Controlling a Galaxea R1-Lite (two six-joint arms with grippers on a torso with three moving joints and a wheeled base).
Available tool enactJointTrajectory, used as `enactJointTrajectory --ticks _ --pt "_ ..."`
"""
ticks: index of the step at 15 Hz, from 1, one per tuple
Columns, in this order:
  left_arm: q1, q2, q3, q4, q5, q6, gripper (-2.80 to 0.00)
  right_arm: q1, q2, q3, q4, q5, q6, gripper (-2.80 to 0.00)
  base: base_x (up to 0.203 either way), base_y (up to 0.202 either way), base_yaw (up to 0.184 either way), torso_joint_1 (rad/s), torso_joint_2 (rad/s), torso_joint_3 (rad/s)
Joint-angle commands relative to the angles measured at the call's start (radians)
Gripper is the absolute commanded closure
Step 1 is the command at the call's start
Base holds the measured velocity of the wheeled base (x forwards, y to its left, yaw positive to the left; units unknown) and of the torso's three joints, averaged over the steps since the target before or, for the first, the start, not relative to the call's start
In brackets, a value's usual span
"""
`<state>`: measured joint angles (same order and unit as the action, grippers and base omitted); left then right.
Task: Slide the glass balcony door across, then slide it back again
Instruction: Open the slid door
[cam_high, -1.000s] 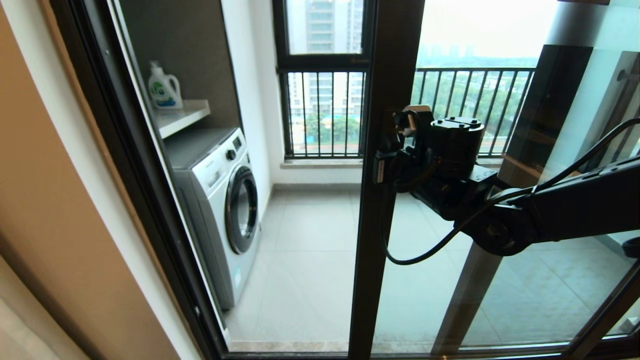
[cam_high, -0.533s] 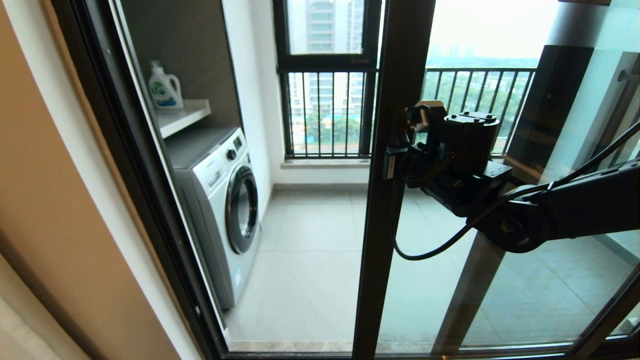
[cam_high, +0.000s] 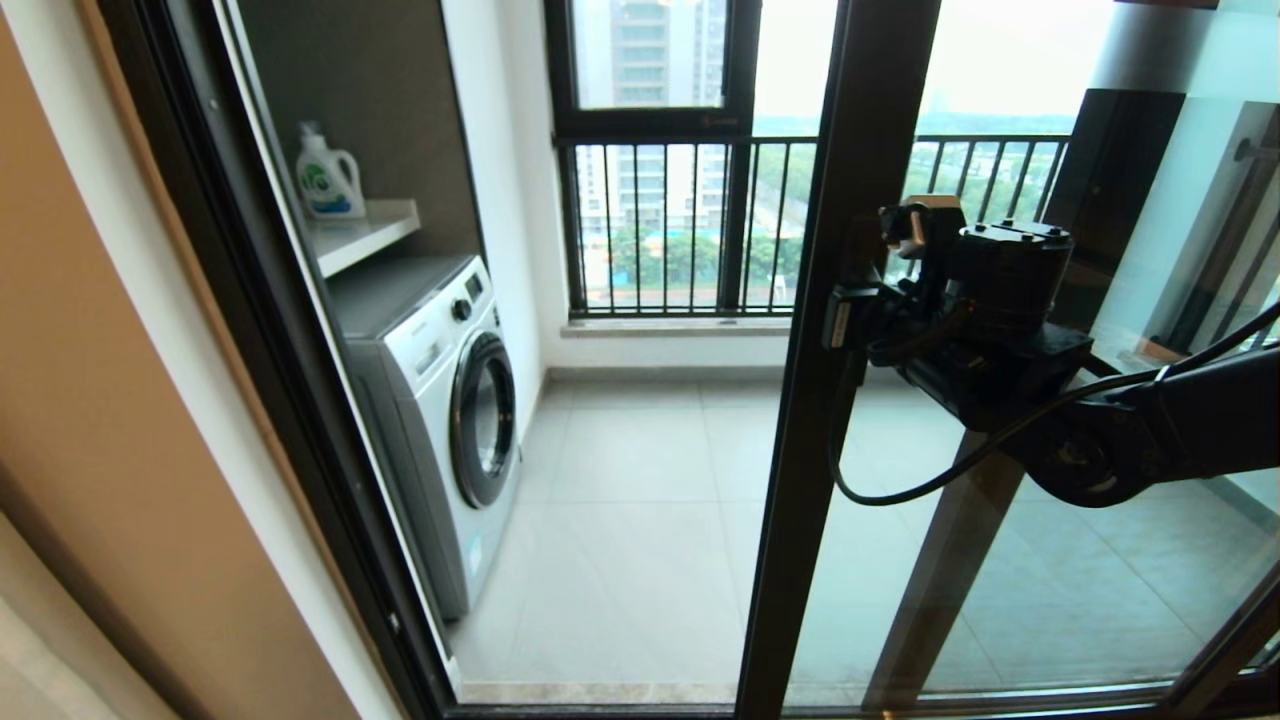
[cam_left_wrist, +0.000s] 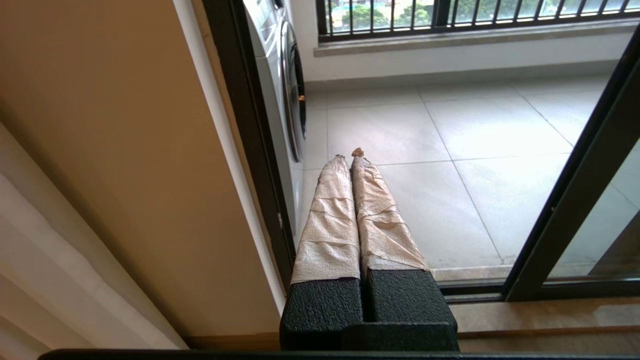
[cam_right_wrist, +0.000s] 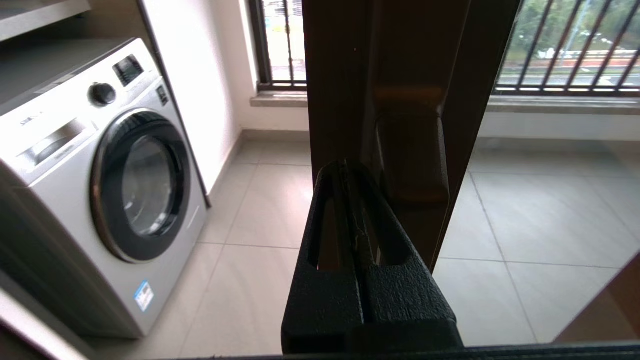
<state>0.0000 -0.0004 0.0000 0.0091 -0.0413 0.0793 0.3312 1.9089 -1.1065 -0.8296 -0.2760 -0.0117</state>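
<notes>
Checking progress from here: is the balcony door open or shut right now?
Partly open. The glass balcony door stands mid-opening, bare doorway between its edge and the washing machine.

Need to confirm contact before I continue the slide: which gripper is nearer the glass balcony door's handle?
Right. The right gripper is shut, pressed against the glass balcony door frame beside its handle. The left gripper is shut, low near the doorway's left side, away from it.

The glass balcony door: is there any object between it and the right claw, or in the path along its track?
Nothing visible. The right claw, fingers shut, is right against the glass balcony door frame beside its handle. The floor track shows no object.
</notes>
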Motion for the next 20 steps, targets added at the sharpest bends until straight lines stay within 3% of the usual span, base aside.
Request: enactJointTrajectory --ticks 1,10,20 --pt "0.000 0.002 0.002 0.000 0.000 0.001 0.00 -0.034 -0.018 0.028 -0.012 0.009 -0.003 0.00 0.000 0.000 0.000 0.000 0.00 0.000" --pt "0.000 0.002 0.002 0.000 0.000 0.001 0.00 -0.174 -0.050 0.070 -0.060 0.044 -0.032 0.00 0.000 0.000 0.000 0.000 0.00 0.000" --pt "0.000 0.002 0.002 0.000 0.000 0.001 0.00 -0.350 -0.079 0.103 -0.060 0.155 -0.049 0.00 0.000 0.000 0.000 0.000 0.00 0.000"
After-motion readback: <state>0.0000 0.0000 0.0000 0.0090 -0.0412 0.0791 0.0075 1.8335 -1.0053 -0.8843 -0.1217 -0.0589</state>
